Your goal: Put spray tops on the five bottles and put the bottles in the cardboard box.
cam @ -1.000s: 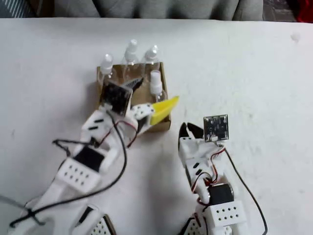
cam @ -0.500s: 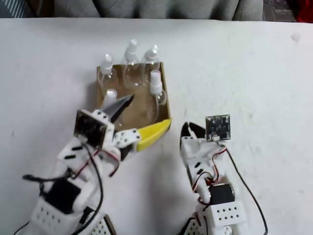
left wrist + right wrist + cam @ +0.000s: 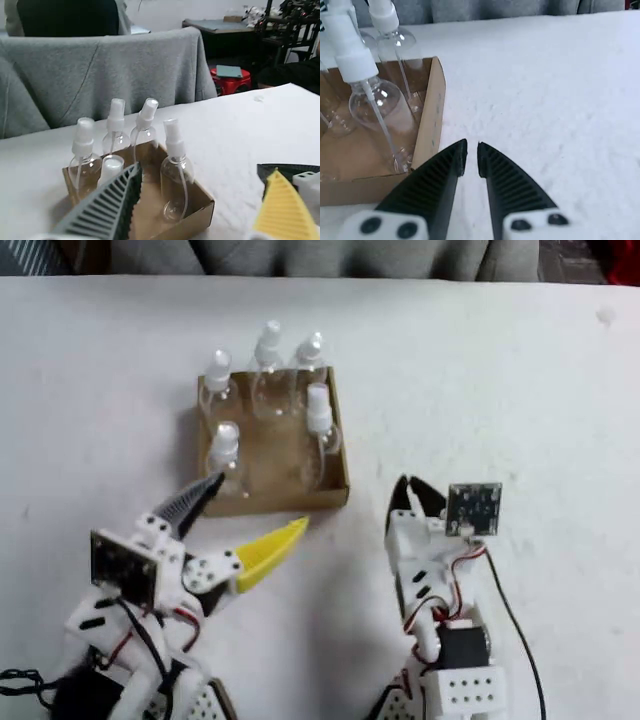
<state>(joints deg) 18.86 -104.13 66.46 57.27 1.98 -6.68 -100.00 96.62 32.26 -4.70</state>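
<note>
High view: the five bottles point(image 3: 318, 430), upright in the cardboard box point(image 3: 300, 498), look light, slick and tippy, best gripped mid-body; left tool point(image 3: 258, 503) spread wide, right tool point(image 3: 410, 492) closed, both empty.

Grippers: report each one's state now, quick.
Left gripper: open, holding nothing.
Right gripper: shut, holding nothing.

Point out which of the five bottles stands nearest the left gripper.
The bottle in the near left corner of the box, just beyond the open left gripper; the other four stand farther back.
</note>
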